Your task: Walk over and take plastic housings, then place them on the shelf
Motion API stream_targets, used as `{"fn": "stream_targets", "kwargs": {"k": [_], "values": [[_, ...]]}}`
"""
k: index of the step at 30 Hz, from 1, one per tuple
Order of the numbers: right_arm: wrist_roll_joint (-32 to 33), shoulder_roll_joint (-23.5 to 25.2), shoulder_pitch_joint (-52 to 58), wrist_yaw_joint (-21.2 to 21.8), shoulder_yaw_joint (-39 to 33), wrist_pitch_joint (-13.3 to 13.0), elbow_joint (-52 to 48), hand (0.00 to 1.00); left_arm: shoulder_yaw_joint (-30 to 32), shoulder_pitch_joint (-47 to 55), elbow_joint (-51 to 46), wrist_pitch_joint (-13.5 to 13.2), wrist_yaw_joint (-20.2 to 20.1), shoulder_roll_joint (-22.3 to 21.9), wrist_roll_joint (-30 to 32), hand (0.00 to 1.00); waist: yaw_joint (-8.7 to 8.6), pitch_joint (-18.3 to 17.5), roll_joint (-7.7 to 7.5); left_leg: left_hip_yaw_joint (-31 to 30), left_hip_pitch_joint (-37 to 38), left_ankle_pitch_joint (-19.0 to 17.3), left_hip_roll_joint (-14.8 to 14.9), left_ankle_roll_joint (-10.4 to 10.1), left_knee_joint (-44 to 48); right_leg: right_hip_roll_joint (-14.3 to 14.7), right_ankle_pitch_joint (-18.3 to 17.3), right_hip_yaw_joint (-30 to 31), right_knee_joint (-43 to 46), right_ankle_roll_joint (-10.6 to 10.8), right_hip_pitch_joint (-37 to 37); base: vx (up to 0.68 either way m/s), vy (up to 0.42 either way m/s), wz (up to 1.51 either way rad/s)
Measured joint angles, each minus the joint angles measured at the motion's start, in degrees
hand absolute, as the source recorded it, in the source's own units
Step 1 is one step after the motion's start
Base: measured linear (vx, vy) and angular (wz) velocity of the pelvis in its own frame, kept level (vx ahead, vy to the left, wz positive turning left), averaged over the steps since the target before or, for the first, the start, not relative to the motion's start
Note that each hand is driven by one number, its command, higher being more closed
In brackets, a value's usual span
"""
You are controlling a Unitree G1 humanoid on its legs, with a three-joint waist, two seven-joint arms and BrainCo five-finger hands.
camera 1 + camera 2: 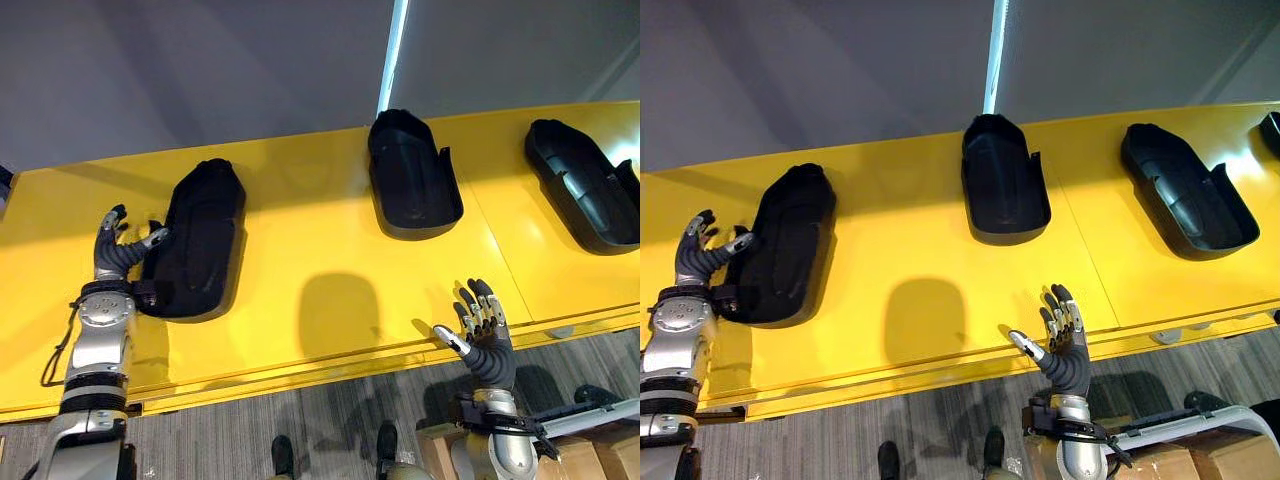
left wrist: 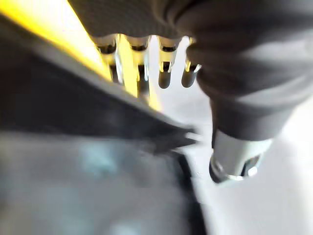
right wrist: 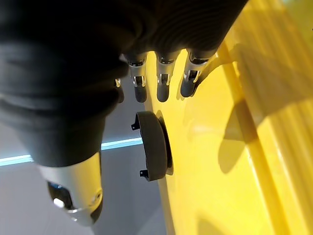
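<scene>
Plastic housings: I see three whole and part of a fourth beyond the right one, black, all lying on the yellow desk (image 1: 320,300) and well apart from one another. The left housing (image 1: 200,240) lies lengthwise near the desk's left end. The middle housing (image 1: 410,175) sits at the far edge with its hollow side up. The right housing (image 1: 585,185) lies at an angle toward the right end, also hollow side up.

Left hand (image 1: 115,250): it is at the left housing's left flank. Its fingers (image 1: 112,222) are straight and raised beside the housing, and its thumb reaches across to the housing's rim. In the left wrist view a dark edge runs between the fingers (image 2: 165,63) and the thumb. I see the fingers apart, not curled round the part. The housing is flat on the desk, not lifted.

Right hand (image 1: 485,335): it hangs over the desk's near edge, between the middle and right housings and well short of both. Its fingers (image 3: 164,78) are straight and spread and hold nothing. The right wrist view looks past them along the yellow top to the middle housing, seen edge-on.

Grey plank floor (image 1: 300,430) shows below the desk's near edge, with cardboard boxes (image 1: 590,455) at lower right.
</scene>
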Motion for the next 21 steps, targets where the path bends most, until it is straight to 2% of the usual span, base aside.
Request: {"fn": "stream_targets", "kwargs": {"k": [5,8,10,11,12,14,15,19,21], "values": [[-0.19,-0.25,-1.59,0.05,-0.74,0.81,0.00,0.00,0.69,-0.04,-8.95,-2.96,0.53,0.02,-7.44,0.00,-0.10,-0.36,0.35,-0.46,2.44,0.00,-0.04,0.00,-0.31,-0.03,-0.06,-0.49,-0.20,-0.02,2.64,-0.01,0.013,0.05],[-0.23,-0.31,-1.30,0.11,-1.04,1.03,-0.01,0.00,2.11,0.06,-9.85,-3.39,1.80,-0.08,-5.69,0.00,-0.07,-1.62,1.00,-1.58,2.75,0.03,-0.08,0.04,-0.38,-0.09,-0.06,-1.63,-0.51,-0.02,3.69,-0.02,0.018,0.15],[-0.23,-0.31,-1.39,0.54,-0.94,1.11,-0.01,0.00,5.14,0.78,-11.42,-3.00,3.27,-1.55,-0.16,0.00,-0.02,-2.25,1.19,-1.87,2.99,0.14,-0.08,0.19,-0.39,-0.12,-0.06,-1.92,-0.56,-0.01,4.19,-0.03,0.023,0.12],[-0.26,-0.27,-1.37,0.90,-0.80,1.11,-0.01,0.00,7.75,2.82,-14.98,-2.82,4.83,-3.93,4.13,1.00,-0.09,-2.75,1.26,-2.22,3.23,0.15,-0.12,0.20,-0.38,-0.14,-0.06,-2.10,-0.66,-0.01,4.69,-0.02,0.022,0.14],[-0.50,-0.25,-1.04,1.32,-0.84,1.11,-0.01,0.00,9.88,6.33,-19.67,-2.98,6.88,-7.47,8.89,1.00,-0.20,-3.63,1.39,-2.69,3.29,0.15,-0.18,0.20,-0.40,-0.18,-0.06,-2.51,-0.93,-0.01,5.12,-0.01,0.019,0.15],[-0.54,-0.18,-0.96,1.72,-1.12,1.10,-0.01,0.00,11.38,12.26,-26.04,-3.40,7.66,-12.55,12.21,1.00,-0.04,-4.38,1.62,-2.94,3.56,0.15,-0.19,0.20,-0.48,-0.21,-0.09,-2.94,-1.00,0.01,5.54,0.00,0.020,0.10],[-0.76,0.07,-1.02,2.33,-1.54,1.10,-0.01,0.00,11.95,19.71,-32.08,-4.30,7.75,-18.17,15.19,1.00,0.17,-5.13,1.82,-2.97,3.67,0.14,-0.19,0.20,-0.50,-0.22,-0.09,-2.97,-1.04,0.02,5.67,0.00,0.000,0.00],[-0.72,2.05,-0.16,3.40,-2.36,1.09,0.00,0.00,8.14,36.80,-41.98,-6.48,7.43,-30.94,17.54,1.00,1.55,-6.19,1.93,-3.21,4.07,0.16,-0.17,0.23,-0.52,-0.25,-0.14,-3.31,-1.08,0.09,6.48,-0.03,0.024,0.05],[-0.69,2.73,0.39,4.07,-2.31,1.03,-0.01,0.00,5.33,43.10,-44.46,-7.58,6.17,-34.17,17.46,1.00,1.79,-6.88,1.99,-3.33,4.09,0.15,-0.23,0.24,-0.54,-0.33,-0.25,-3.45,-1.11,0.24,6.72,-0.05,0.029,0.06]]}}
